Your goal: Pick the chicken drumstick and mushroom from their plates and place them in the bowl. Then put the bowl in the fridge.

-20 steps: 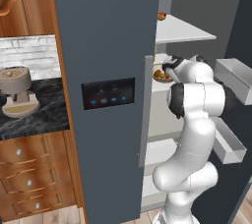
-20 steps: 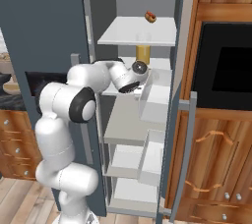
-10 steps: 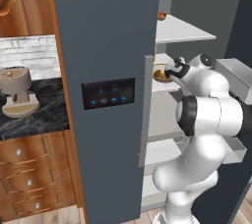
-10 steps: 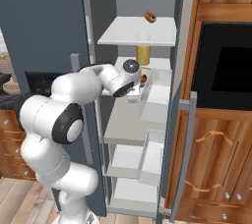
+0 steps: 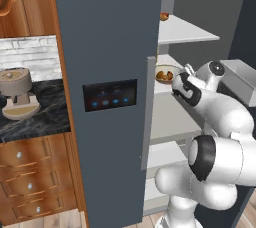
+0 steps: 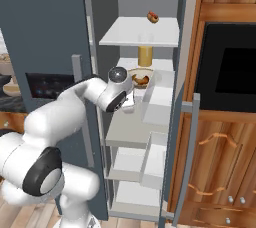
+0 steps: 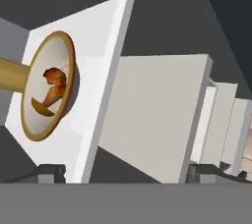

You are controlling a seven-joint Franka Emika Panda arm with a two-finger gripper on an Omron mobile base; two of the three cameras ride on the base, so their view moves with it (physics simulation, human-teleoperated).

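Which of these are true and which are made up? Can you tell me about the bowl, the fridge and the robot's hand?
1. The bowl sits on a white shelf inside the fridge. True.
2. The bowl is empty. False: reddish-brown food lies in it.
3. The gripper is squeezing the bowl. False: its fingers stand wide apart, and the bowl rests free on the shelf.
4. The fridge door is open. True.
5. A small reddish item sits on the shelf above the bowl. True.
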